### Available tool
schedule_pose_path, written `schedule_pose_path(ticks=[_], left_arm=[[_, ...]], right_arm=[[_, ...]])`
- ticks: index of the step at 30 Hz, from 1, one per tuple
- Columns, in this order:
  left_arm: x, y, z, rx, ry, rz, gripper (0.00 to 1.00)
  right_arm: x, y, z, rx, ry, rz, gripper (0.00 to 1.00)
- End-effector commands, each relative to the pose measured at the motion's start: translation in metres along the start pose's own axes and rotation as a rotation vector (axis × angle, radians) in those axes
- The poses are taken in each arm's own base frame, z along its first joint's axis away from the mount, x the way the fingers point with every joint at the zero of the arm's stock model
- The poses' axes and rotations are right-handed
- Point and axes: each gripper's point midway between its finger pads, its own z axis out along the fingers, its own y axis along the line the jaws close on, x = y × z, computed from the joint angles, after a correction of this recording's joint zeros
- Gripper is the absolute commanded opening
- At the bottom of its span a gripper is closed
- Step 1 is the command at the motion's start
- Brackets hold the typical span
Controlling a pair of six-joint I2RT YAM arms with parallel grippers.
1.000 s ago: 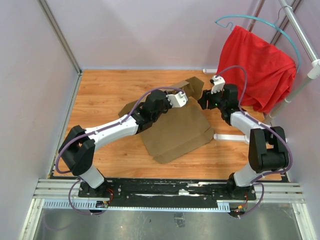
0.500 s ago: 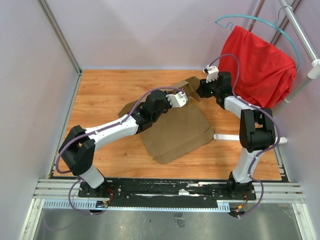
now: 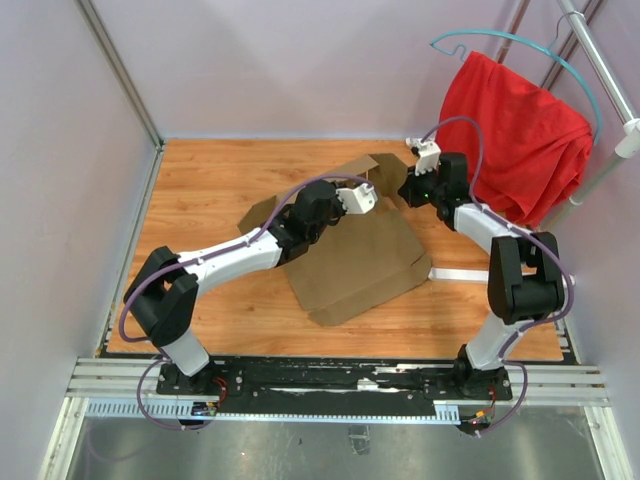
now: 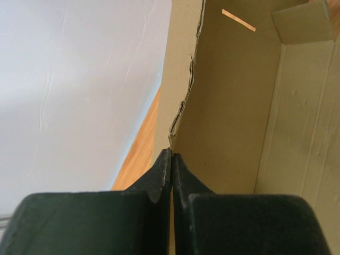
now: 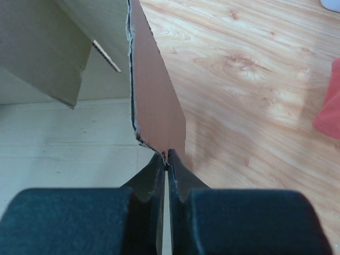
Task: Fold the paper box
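Left fingers (image 4: 154, 180) pinched tight on a raised flap's torn edge, plain brown cardboard paper box (image 3: 360, 262) spread on the wooden bench (image 3: 200, 185) below and between both pairs, right fingers (image 5: 149, 178) clamped shut on an upright flap's edge, red cloth (image 3: 520, 130) beyond them.

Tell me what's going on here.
Two robot arms are folding a brown paper box on the wooden table. The left gripper is shut on the edge of one raised flap at the far end of the sheet. The right gripper is pinched shut on the edge of another raised flap beside it. The rest of the cardboard lies mostly flat, so the box is not yet formed. A red cloth hangs at the back right, untouched.
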Motion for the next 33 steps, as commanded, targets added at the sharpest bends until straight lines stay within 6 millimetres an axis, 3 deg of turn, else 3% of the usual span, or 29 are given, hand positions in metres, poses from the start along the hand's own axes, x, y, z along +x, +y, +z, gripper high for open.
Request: schedule_pose_path(ticks=[1,11,18,24,28,31,33], left_arm=[[-0.01,0.01,-0.002,-0.033,-0.014,-0.007,0.0],[-0.009,0.001,-0.01,0.006,-0.035,-0.024,0.0],[-0.013,-0.012,-0.019,0.065,-0.055,-0.042,0.0],[-0.007,-0.034,-0.031,0.1,-0.066,-0.051,0.0],[0.001,-0.045,-0.034,0.104,-0.047,-0.042,0.0],[0.005,-0.046,-0.035,0.083,-0.033,-0.034,0.0],[0.006,-0.044,-0.034,0.069,-0.028,-0.035,0.0]], right_arm=[[-0.01,0.02,-0.016,-0.017,-0.013,0.018,0.01],[-0.001,0.052,-0.028,-0.054,0.021,0.02,0.01],[0.02,0.067,-0.037,-0.043,0.085,0.074,0.01],[0.038,0.102,-0.045,-0.093,0.1,0.066,0.01],[0.052,0.109,-0.04,-0.113,0.128,0.065,0.02],[0.058,0.11,-0.037,-0.122,0.141,0.065,0.07],[0.06,0.112,-0.036,-0.134,0.141,0.054,0.17]])
